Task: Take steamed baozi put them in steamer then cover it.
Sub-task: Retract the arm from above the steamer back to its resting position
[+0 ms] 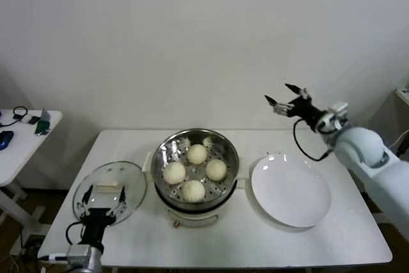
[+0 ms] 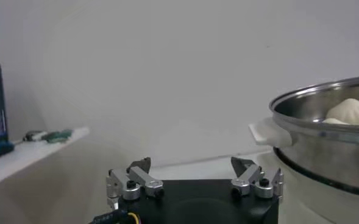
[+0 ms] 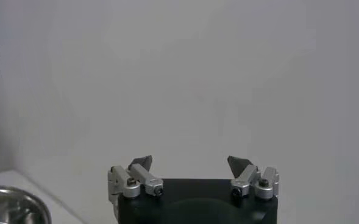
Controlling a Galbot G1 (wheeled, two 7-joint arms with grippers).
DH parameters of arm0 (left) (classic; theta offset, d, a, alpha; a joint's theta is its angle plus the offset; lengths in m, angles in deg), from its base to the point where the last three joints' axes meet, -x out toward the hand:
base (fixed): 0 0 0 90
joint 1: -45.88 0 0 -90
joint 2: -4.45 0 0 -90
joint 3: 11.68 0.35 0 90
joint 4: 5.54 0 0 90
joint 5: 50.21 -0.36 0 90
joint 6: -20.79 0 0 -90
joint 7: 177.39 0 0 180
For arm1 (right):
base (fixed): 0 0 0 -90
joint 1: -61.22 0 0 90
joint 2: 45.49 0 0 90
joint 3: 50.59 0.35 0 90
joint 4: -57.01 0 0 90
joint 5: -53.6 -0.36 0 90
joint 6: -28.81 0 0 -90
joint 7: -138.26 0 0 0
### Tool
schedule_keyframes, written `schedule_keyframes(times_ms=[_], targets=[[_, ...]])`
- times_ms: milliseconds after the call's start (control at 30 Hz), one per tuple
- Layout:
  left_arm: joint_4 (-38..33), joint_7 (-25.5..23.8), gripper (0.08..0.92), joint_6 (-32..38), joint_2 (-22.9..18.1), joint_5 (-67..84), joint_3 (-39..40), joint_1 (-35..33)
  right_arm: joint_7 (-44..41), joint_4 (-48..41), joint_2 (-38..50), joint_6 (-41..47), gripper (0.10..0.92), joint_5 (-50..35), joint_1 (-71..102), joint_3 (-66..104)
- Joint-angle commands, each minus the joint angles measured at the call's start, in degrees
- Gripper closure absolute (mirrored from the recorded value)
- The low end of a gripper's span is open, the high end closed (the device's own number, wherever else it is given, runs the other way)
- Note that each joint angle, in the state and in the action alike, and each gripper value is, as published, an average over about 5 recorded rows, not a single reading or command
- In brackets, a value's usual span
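Several cream-white steamed baozi (image 1: 197, 153) lie inside the shiny steamer (image 1: 225, 147) on its white pot base at the table's middle. The left wrist view shows one baozi (image 2: 351, 111) above the steamer rim (image 2: 325, 97). The glass cover (image 1: 131, 180) lies flat on the table left of the steamer. My left gripper (image 1: 102, 197) hovers over the cover's near side, open and empty (image 2: 191, 163). My right gripper (image 1: 279, 93) is raised high behind the plate, open and holding nothing (image 3: 190, 161). A piece of the steamer's rim (image 3: 8, 207) shows in the right wrist view.
An empty white plate (image 1: 291, 191) lies right of the steamer. A small side table (image 1: 25, 133) with a few small items stands beyond the table's left edge, also seen as a ledge (image 2: 33, 146). A plain wall stands behind.
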Motion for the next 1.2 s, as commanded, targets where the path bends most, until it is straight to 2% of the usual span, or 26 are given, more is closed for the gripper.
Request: schedule_keyframes(times_ms=[33, 300, 433, 567, 700, 833, 967, 1200], targets=[[0.0, 0.9, 0.177, 1.0, 0.9, -5.1, -0.1, 0.2, -2.8, 5.2, -13.6, -13.5, 0.203, 11.1, 42.5, 31.9], [0.0, 2.8, 0.177, 2.0, 4.0, -9.3, -0.9, -1.4, -4.7, 5.0, -25.0, -24.7, 0.203, 16.3, 50.8, 31.7], [0.7, 11.2, 0.177, 2.9, 7.7, -18.5, -1.2, -2.8, -3.7, 4.8, -28.9, -28.5, 0.203, 18.6, 53.5, 30.6], [2.5, 19.9, 0.177, 3.8, 12.7, -34.2, -2.3, -4.8, -1.7, 4.3, -31.6, -29.6, 0.203, 20.4, 55.6, 29.1], [7.4, 24.5, 0.177, 3.9, 15.4, -48.5, -2.3, -4.4, -0.4, 4.1, -34.5, -29.9, 0.203, 20.9, 56.7, 27.6], [15.1, 28.6, 0.177, 4.5, 15.4, -61.2, -1.2, -1.4, 0.2, 4.2, -36.5, -30.5, 0.203, 21.8, 57.7, 26.2], [22.4, 29.9, 0.177, 4.9, 15.1, -66.5, 0.2, 1.4, 0.8, 4.3, -37.6, -31.2, 0.203, 22.2, 58.4, 25.5], [30.7, 29.7, 0.177, 5.8, 15.3, -68.4, 1.2, 6.5, 1.4, 3.9, -38.2, -32.5, 0.203, 22.2, 59.5, 25.0]])
